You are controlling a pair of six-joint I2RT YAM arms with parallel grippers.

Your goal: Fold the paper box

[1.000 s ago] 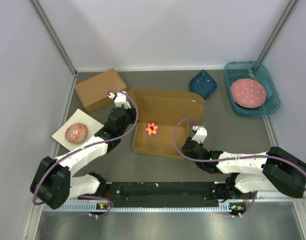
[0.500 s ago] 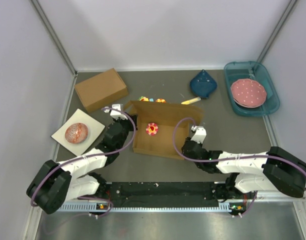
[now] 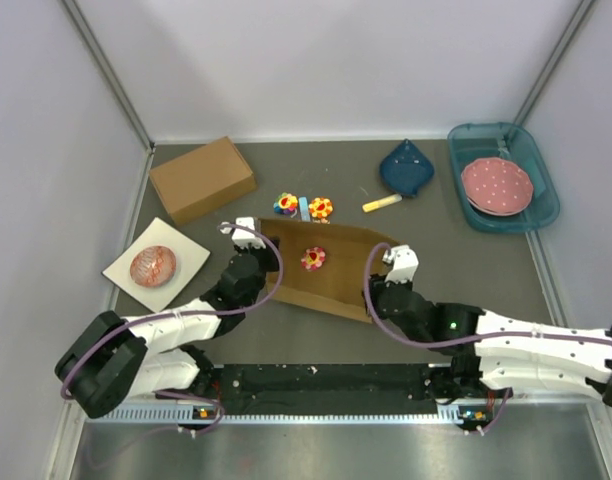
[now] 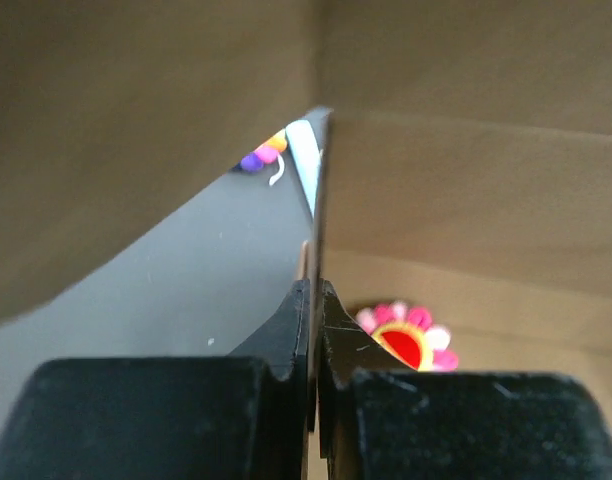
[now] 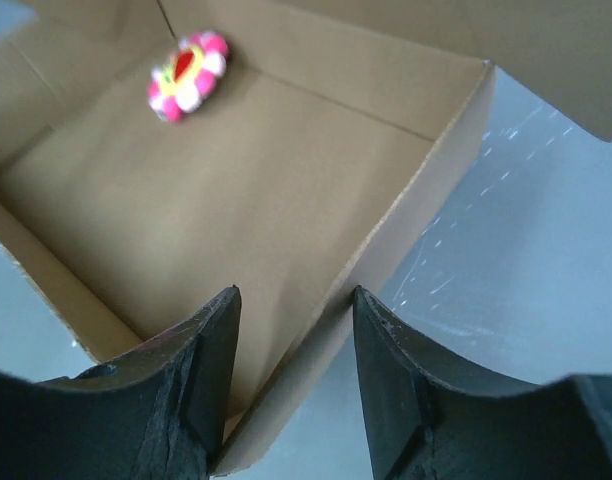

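The paper box (image 3: pixel 336 280) sits half-formed in the middle of the table (image 3: pixel 466 255). The left pincer (image 4: pixel 313 300) pinches its left wall, and the right pincer (image 5: pixel 294 295) stands spread astride the right wall. Next, I reckon, the far flap needs folding down.

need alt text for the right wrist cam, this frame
The right hand, its two black fingers apart, straddles a side wall of the open brown paper box near its corner. Inside, a pink flower toy lies by the far wall. Grey table shows to the right.
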